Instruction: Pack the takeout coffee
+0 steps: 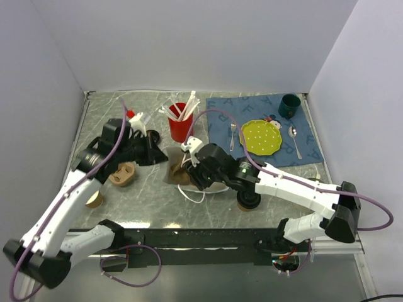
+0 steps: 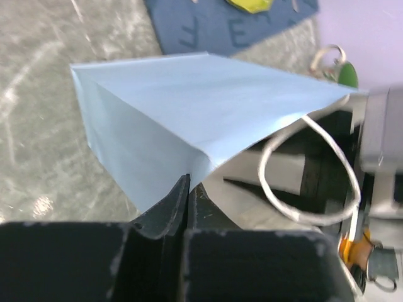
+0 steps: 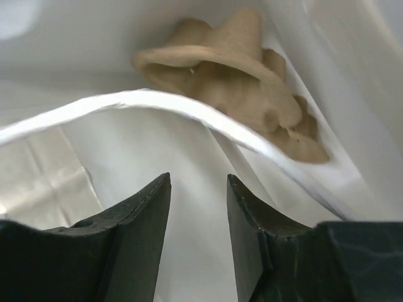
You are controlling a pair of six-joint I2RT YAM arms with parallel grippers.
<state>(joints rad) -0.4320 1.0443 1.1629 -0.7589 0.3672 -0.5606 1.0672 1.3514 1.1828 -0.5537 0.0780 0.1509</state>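
The takeout coffee [image 1: 247, 200] sits low and right of centre in the overhead view, right beside the right arm [image 1: 283, 182], whose forearm crosses over it. Only its round black lid and a sliver of brown wall show. The lid faces up at the camera, so the cup seems to stand upright with its long axis vertical; the base is hidden. Neither wrist view shows it.

The white paper bag [image 2: 189, 107] stands upright on the table, mouth up. From overhead it is mostly covered by the right arm.

The left gripper [image 2: 186, 185] is closed tight at the bag's near edge; whether paper is pinched cannot be told. The right gripper [image 3: 198, 182] has its fingers parted and holds nothing, inside the bag mouth. The handle cord [image 3: 157, 100] crosses in front of it, and a blurred tan pulp shape [image 3: 233, 75] lies beyond.
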